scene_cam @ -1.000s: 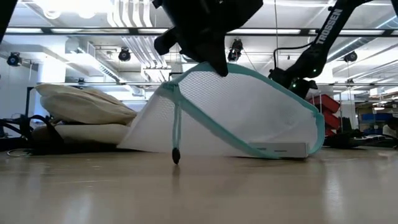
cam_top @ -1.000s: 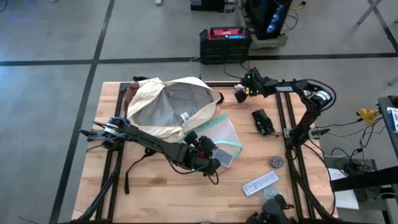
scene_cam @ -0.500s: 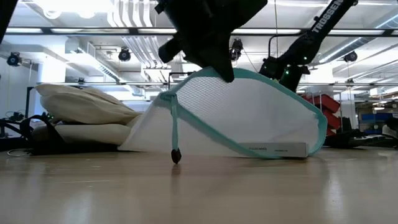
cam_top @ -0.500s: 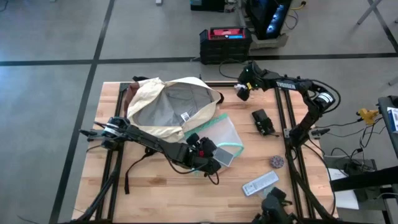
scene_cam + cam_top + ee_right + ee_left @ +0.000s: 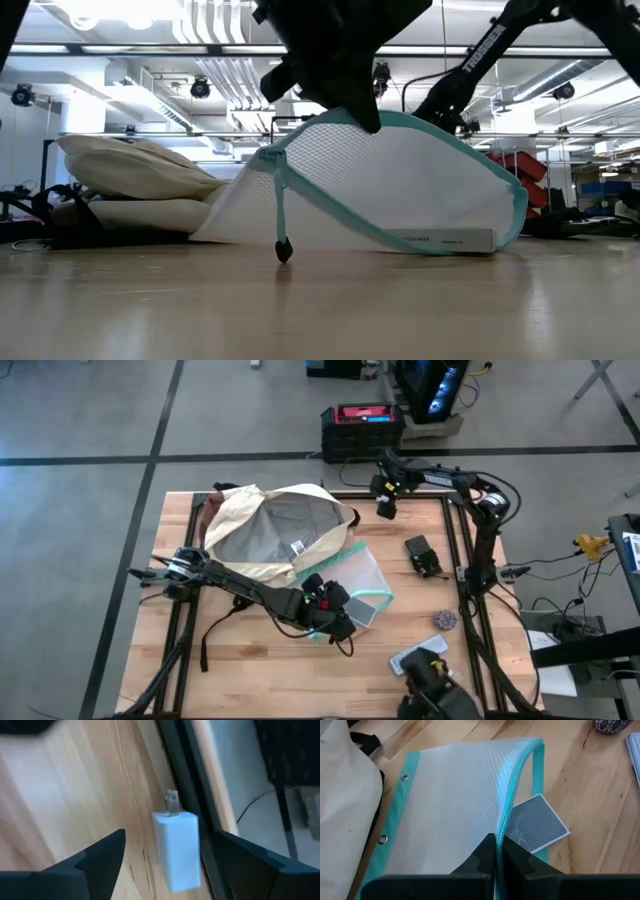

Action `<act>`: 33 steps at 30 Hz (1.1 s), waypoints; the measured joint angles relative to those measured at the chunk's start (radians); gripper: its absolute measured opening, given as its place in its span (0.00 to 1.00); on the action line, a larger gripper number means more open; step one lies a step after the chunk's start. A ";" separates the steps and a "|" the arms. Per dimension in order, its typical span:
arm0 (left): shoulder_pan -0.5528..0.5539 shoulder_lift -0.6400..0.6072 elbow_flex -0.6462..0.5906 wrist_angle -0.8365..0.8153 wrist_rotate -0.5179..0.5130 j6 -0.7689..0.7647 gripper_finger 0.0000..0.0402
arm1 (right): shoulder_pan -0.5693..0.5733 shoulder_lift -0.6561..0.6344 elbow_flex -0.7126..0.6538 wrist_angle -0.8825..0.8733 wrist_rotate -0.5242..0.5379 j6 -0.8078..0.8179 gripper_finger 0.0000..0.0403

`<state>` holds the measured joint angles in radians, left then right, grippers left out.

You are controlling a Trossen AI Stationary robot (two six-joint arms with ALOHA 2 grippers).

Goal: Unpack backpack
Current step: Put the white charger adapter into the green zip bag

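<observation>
The cream-white backpack (image 5: 262, 528) lies open on its back at the table's far left, grey lining showing. Next to it is the clear teal-edged zip pouch (image 5: 362, 578), with a deck of cards (image 5: 538, 822) sticking out from under its raised edge. My left gripper (image 5: 496, 851) is at the pouch's near side, shut on its zipper edge. My right gripper (image 5: 170, 834) hovers open by the far edge over a white charger plug (image 5: 176, 850), which lies on the wood between the fingers' line without touching them. My left gripper pinches the pouch's teal zipper edge (image 5: 501, 827) between both fingers, coming slanting down from the left. That edge (image 5: 372, 122) is raised into an arch while the pouch's lower edge (image 5: 440, 243) stays on the table. The zipper pull (image 5: 283, 248) hangs slack, its tip at the tabletop.
A black gadget (image 5: 422, 555), a small round patterned item (image 5: 444, 620) and a white remote-like bar (image 5: 420, 656) lie on the table's right half. A black frame rail (image 5: 187, 775) runs along the far edge beside the charger (image 5: 385, 511). Black straps (image 5: 215, 625) trail near the left arm.
The right arm has stayed near the far edge, turning its gripper over the white charger. The left gripper has kept its hold on the pouch's zipper edge, and the raised arch has shifted only slightly.
</observation>
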<state>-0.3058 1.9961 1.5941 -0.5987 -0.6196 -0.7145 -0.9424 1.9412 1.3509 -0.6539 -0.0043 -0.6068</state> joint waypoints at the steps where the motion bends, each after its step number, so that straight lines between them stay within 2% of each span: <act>1: 0.000 0.000 0.000 0.000 0.000 0.001 0.00 | -0.003 0.011 0.008 -0.004 0.001 0.006 0.66; 5: 0.000 0.000 0.000 0.001 -0.022 0.004 0.00 | -0.002 0.030 0.016 -0.016 0.023 0.016 0.49; 9: 0.000 0.000 0.000 0.002 -0.024 -0.011 0.00 | 0.009 0.017 0.016 -0.043 0.028 0.005 0.24; 11: 0.001 0.000 0.000 0.004 -0.025 -0.037 0.00 | 0.028 -0.015 0.001 -0.177 -0.005 0.060 0.18; 12: 0.002 0.000 -0.001 0.007 -0.027 -0.050 0.00 | 0.038 -0.032 -0.004 -0.221 -0.014 0.068 0.18; 14: 0.002 0.000 -0.006 0.012 -0.037 -0.059 0.00 | 0.072 -0.081 -0.017 -0.183 -0.009 0.085 0.18; 19: 0.007 0.014 -0.010 0.030 -0.049 -0.060 0.00 | 0.189 -0.288 -0.084 -0.251 0.005 0.133 0.18; 25: 0.019 0.033 -0.012 0.025 -0.048 -0.074 0.00 | 0.443 -0.625 -0.213 -0.282 0.005 0.268 0.18; 28: 0.027 0.038 -0.012 0.027 -0.052 -0.079 0.00 | 0.639 -0.791 -0.312 -0.265 0.005 0.380 0.18; 31: 0.029 0.041 -0.012 0.039 -0.051 -0.078 0.00 | 0.889 -0.945 -0.438 -0.196 0.003 0.540 0.18; 33: 0.033 0.041 -0.011 0.047 -0.052 -0.069 0.00 | 1.058 -1.016 -0.530 -0.096 0.074 0.630 0.18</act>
<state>-0.2729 2.0373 1.5833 -0.5513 -0.6718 -0.7839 0.1156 0.9253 0.8206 -0.7496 0.0700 0.0235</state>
